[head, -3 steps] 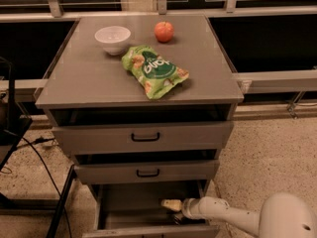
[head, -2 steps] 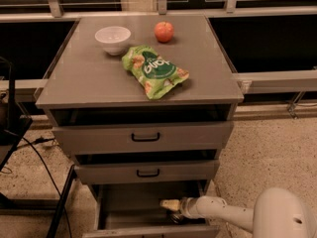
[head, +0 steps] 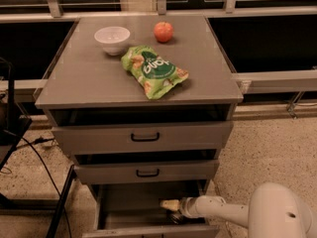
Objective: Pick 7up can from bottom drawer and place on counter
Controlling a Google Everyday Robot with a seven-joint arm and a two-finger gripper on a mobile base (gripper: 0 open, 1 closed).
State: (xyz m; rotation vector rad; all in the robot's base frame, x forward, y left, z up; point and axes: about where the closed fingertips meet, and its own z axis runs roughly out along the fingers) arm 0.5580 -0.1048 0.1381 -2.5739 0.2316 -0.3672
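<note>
The bottom drawer is pulled open below the two upper drawers. My gripper reaches into it from the right, low over the right half of the drawer's floor, with the white arm behind it. A small dark shape lies just under the gripper; I cannot tell whether it is the 7up can. No silvery green can shows plainly anywhere. The counter is the grey top of the cabinet.
On the counter stand a white bowl, a red apple and a green snack bag. The two upper drawers are slightly ajar. A black stand and cables are on the left; a rail runs behind.
The gripper stays in the same spot in the bottom drawer. The arm's rounded body at the lower right has shifted slightly left.
</note>
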